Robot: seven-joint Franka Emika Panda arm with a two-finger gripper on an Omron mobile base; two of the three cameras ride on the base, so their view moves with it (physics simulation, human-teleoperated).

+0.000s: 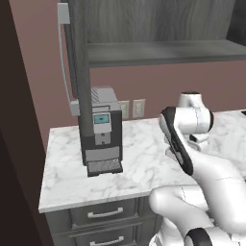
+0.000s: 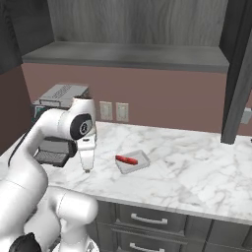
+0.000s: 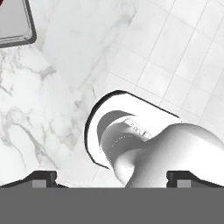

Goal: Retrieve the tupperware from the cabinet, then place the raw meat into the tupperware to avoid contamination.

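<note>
Spread wide, our tool (image 3: 111, 178) shows its two small dark fingertips (image 3: 41, 178) far apart at the bottom of the hand view, pinching nothing. It looks straight down at the white marble table (image 3: 52, 109), with pale floor tiles beyond the table's edge. From the right base view we see our white hand hanging over the table near its front edge, pointing downward, well left of the container.

We find the small, shallow, rectangular tupperware of clear whitish plastic (image 2: 134, 162) resting flat on the table (image 2: 197, 167), out of the cabinet. The long, thin, rounded piece of bright red raw meat (image 2: 126, 160) lies inside it, towards its left end. In the hand view one rounded corner of the tupperware (image 3: 15, 24) sits at the upper left, apart from the tool.

The dark grey wood-grain wall cabinet (image 1: 158, 29) hangs above the table, its panelled door (image 1: 79, 67) swung open towards us, the long silver bar handle (image 1: 64, 62) on its edge. A boxy grey and black coffee machine (image 1: 101, 132) stands on the table below, by the pink wall. Two pale wall sockets (image 2: 113, 111) sit on that wall, and grey drawers with curved handles (image 1: 105, 214) run under the table.
</note>
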